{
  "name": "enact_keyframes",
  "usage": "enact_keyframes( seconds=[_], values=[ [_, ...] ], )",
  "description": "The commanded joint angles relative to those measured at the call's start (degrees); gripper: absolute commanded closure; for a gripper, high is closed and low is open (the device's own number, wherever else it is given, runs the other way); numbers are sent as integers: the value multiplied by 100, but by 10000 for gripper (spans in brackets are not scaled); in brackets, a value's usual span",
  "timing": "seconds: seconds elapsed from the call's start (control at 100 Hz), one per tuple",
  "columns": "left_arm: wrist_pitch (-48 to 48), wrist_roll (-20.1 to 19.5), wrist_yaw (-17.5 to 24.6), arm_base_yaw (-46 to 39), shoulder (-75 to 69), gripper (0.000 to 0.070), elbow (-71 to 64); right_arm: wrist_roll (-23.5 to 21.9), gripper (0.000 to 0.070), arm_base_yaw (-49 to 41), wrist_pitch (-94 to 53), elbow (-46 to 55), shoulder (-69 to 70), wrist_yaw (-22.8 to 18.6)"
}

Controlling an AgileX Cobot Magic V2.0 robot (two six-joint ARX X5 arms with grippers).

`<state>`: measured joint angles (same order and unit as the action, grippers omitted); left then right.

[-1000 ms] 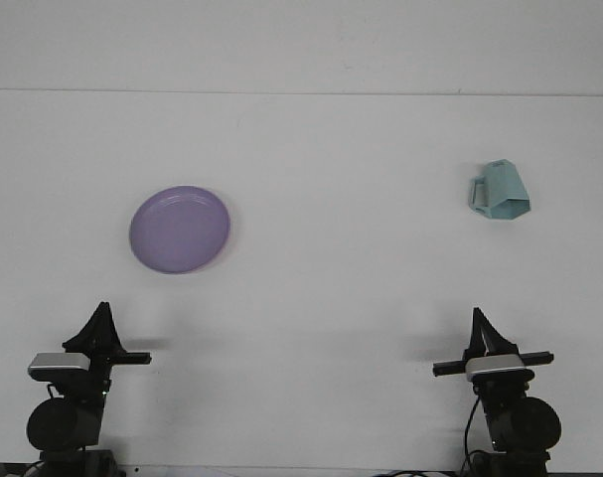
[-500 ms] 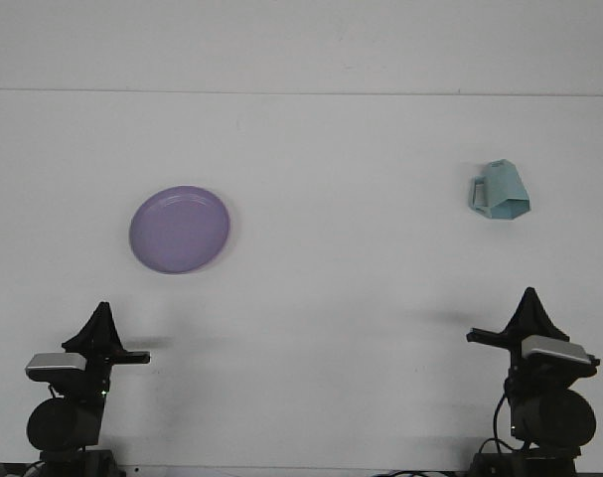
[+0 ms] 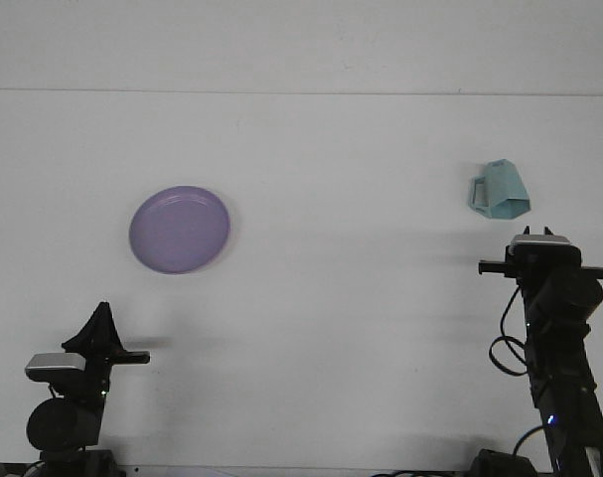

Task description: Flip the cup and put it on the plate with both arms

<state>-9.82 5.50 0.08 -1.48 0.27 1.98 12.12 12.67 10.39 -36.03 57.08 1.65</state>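
Front view, single frame.

Tabletop [image 3: 361, 298]: white and plain, filling the view; a faint line crosses it far beyond the plate.

Plate [image 3: 180, 230]: lilac, round, shallow, lying flat, with nothing on it.

Cup [image 3: 500, 191]: pale teal, faceted, with a handle on the side facing the plate. It lies on its side on the tabletop, well to the right of the plate and a little farther back. Its mouth faces the front.

Left hand [image 3: 100, 328]: well in front of the plate, near the table's front edge, seen as a dark pointed shape above a grey block. Whether its fingers are apart or together cannot be told.

Right hand [image 3: 539, 237]: far right of the plate, just in front of the cup and not touching it. Its fingers are foreshortened, but their tips are apart. The arm below is cut off by the frame's bottom edge.
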Motion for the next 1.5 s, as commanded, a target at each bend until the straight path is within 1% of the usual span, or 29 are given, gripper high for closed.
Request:
enact_keyframes(
  seconds=[0.0,0.14,0.22,0.28,0.4,0.52,0.64,0.8,0.9,1.04,1.35,1.43,1.46,1.49],
  values=[
    [-61,22,11,-4,-2,688,-116,192,361,225,415,-42,367,-258],
    [-63,20,11,-4,-2,688,-116,343,271,686,1180,-42,1172,-883],
    [-61,20,11,-4,-2,688,-116,452,267,861,1698,-42,1648,-1211],
    [-61,20,11,-4,-2,688,-116,575,268,953,2068,-42,2011,-1377],
    [-61,17,9,-7,-2,688,-116,927,268,1001,2800,-42,2721,-1405],
    [-61,17,11,-7,-2,688,-116,1032,268,1019,3449,-116,3362,-1517],
    [-61,15,11,-7,-2,688,-116,1215,268,1025,3458,-476,3965,-1512],
    [-59,15,11,-7,-2,688,-116,1239,268,1053,3453,-1067,4588,-1517],
    [-59,13,9,-7,-2,688,-116,1517,268,1080,3414,-1390,4922,-1517],
    [-57,-9,9,-7,-2,688,-116,1615,268,1126,3410,-1773,5311,-1591],
    [-57,-9,9,-7,-2,688,-116,1797,268,1182,3215,-2743,6131,-2124],
    [-52,-9,9,-7,-2,688,-116,1797,269,1182,2938,-3014,6299,-2194],
    [-52,-9,9,-7,-2,688,-116,1799,275,1182,2835,-3095,6334,-2264],
    [-52,-9,9,-7,-2,688,-116,1801,302,1182,2769,-3161,6369,-2337]
  ],
)
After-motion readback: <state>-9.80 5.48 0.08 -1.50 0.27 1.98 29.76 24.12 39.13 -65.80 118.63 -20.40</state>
